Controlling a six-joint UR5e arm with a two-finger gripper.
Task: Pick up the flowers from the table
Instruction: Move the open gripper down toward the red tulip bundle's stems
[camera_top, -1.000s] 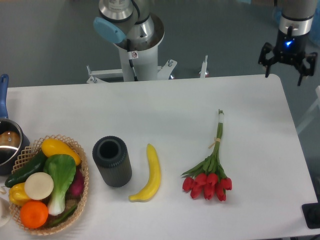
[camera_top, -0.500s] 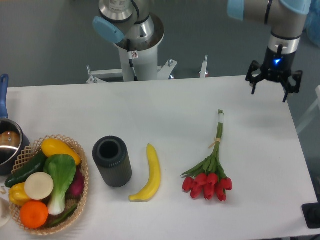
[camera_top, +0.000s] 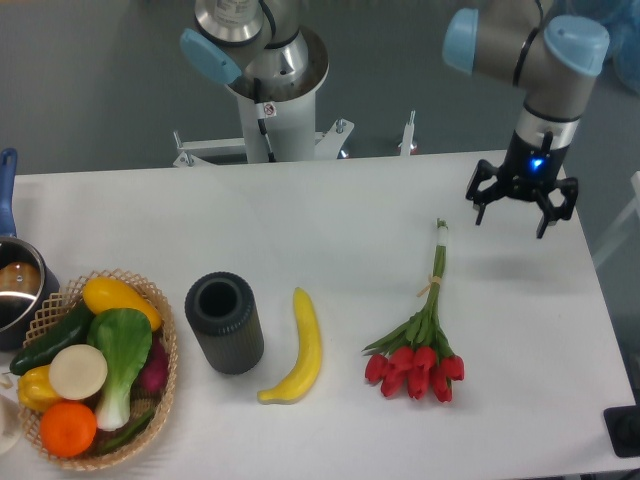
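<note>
While our gripper (camera_top: 511, 207) hangs with its dark fingers (camera_top: 478, 208) spread wide, we hold nothing and touch nothing. We see it pointing down at a slight tilt over the far right part of the table (camera_top: 300, 220), with a blue light glowing on the wrist above it and the arm reaching in from the upper right. Our flowers (camera_top: 422, 330) lie flat on the table, nearer the front than the gripper and to its side, red buds toward the front edge, stems toward the back.
</note>
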